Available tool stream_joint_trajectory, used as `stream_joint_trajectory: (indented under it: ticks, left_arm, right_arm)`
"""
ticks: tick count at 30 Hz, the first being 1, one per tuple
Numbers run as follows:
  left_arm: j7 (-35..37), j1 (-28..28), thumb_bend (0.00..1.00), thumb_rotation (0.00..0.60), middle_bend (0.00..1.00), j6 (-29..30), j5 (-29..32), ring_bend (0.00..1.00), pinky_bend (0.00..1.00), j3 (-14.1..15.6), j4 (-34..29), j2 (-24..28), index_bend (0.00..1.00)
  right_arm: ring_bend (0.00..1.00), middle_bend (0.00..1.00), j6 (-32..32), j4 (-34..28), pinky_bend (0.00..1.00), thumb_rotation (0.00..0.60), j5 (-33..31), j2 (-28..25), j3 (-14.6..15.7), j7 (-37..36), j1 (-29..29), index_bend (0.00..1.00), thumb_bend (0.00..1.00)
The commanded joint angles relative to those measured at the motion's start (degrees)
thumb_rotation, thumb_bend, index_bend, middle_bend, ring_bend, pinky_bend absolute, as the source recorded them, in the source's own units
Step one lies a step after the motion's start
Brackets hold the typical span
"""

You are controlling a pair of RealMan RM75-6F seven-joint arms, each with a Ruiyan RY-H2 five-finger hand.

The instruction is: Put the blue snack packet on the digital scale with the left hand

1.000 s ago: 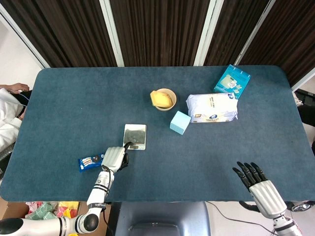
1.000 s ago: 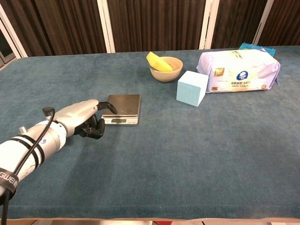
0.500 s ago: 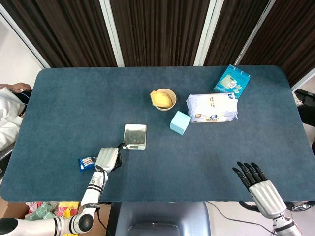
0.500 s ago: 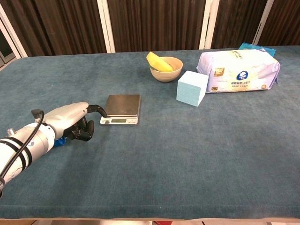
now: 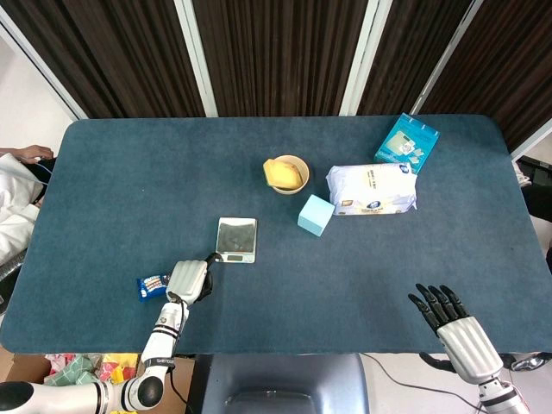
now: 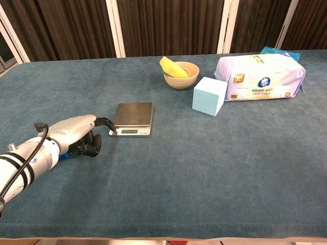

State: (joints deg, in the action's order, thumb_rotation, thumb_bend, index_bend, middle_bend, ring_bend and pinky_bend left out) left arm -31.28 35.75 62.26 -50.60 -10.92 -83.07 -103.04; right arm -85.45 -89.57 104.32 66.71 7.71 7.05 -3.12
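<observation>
The blue snack packet (image 5: 154,285) lies flat near the table's front left edge; the chest view shows only a sliver of it (image 6: 63,155) behind my left hand. My left hand (image 5: 189,279) (image 6: 76,133) is just right of the packet, holding nothing. Most of its fingers are curled under, and one finger reaches toward the front left corner of the digital scale (image 5: 235,239) (image 6: 133,118). The scale's steel plate is bare. My right hand (image 5: 444,310) hovers at the front right edge with its fingers spread and nothing in it.
Behind the scale stands a bowl (image 5: 286,173) (image 6: 181,75) holding something yellow. A light blue block (image 5: 315,215) (image 6: 209,96), a white wipes pack (image 5: 372,189) (image 6: 260,71) and a teal box (image 5: 406,143) lie at the back right.
My left hand has drawn back from the scale toward the front left, ending beside the snack packet. The packet and my right hand have not moved.
</observation>
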Motion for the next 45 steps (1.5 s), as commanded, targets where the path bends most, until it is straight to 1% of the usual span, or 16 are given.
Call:
stream_joint_trajectory:
  ticks: [1,22,25,28,29,30,32,35,38,40,42,45]
  left_arm:
    - [0.21,0.08,0.82,0.6,1.0,-0.1,0.03,1.0,1.0,-0.05,0.03,0.1,0.25]
    - [-1.21,0.41,0.82,0.6,1.0,-0.59,1.07,1.0,1.0,1.64,0.73,0.06,0.26]
    - [-0.1,0.25,0.82,0.6,1.0,0.69,-1.1,1.0,1.0,1.53,0.24,0.07,0.24]
    - [4.21,-0.5,0.82,0.6,1.0,3.89,-7.28,1.0,1.0,1.31,-1.06,0.32,0.15]
    - [5.87,-0.8,0.8,0.6,1.0,4.86,-9.32,1.0,1.0,1.32,-1.56,0.5,0.1]
    - [7.33,-1.12,0.79,0.6,1.0,5.74,-11.27,1.0,1.0,1.52,-2.09,0.82,0.08]
    - [9.46,-1.97,0.72,0.6,1.0,7.67,-15.18,1.0,1.0,2.41,-3.54,2.1,0.03]
    - [9.76,-3.67,0.6,0.6,1.0,10.29,-18.64,1.0,1.0,4.21,-5.49,4.71,0.0]
    - [7.58,-5.91,0.47,0.6,1.0,11.81,-18.78,1.0,1.0,6.36,-6.59,7.81,0.0]
    - [6.44,-7.49,0.42,0.6,1.0,12.6,-17.94,1.0,1.0,7.38,-6.72,9.58,0.0]
    - [6.17,-8.95,0.39,0.6,1.0,13.22,-17.21,1.0,1.0,8.2,-6.27,10.67,0.01]
    - [5.8,-9.82,0.38,0.6,1.0,11.6,-14.33,1.0,1.0,8.1,-4.6,11.47,0.03]
  right_arm:
    - [0.0,0.0,-0.02,-0.03,0.0,0.6,-0.07,0.04,-0.05,0.09,0.03,0.0,0.17]
    - [0.0,0.0,-0.48,-0.07,0.0,0.6,-0.07,-0.03,-0.15,-0.17,0.18,0.0,0.17]
    - [0.0,0.0,-0.59,-0.05,0.0,0.6,-0.06,-0.09,-0.15,-0.29,0.21,0.0,0.17]
    - [0.0,0.0,-0.64,0.02,0.0,0.6,-0.08,-0.16,-0.16,-0.47,0.22,0.0,0.17]
    - [0.0,0.0,-0.6,0.03,0.0,0.6,-0.07,-0.17,-0.15,-0.46,0.2,0.0,0.17]
    - [0.0,0.0,-0.57,0.03,0.0,0.6,-0.04,-0.18,-0.13,-0.43,0.19,0.0,0.17]
    - [0.0,0.0,-0.62,0.03,0.0,0.6,0.12,-0.23,-0.08,-0.34,0.2,0.0,0.17]
    - [0.0,0.0,-0.91,0.04,0.0,0.6,0.29,-0.3,-0.04,-0.42,0.3,0.0,0.17]
    - [0.0,0.0,-1.13,0.07,0.0,0.6,0.54,-0.34,0.05,-0.53,0.36,0.0,0.17]
    - [0.0,0.0,-1.14,0.1,0.0,0.6,0.65,-0.27,0.07,-0.45,0.36,0.0,0.17]
    - [0.0,0.0,-0.89,0.05,0.0,0.6,0.7,-0.14,0.14,-0.31,0.3,0.0,0.17]
    - [0.0,0.0,-0.36,-0.14,0.0,0.6,0.9,0.12,0.27,0.19,0.13,0.0,0.17]
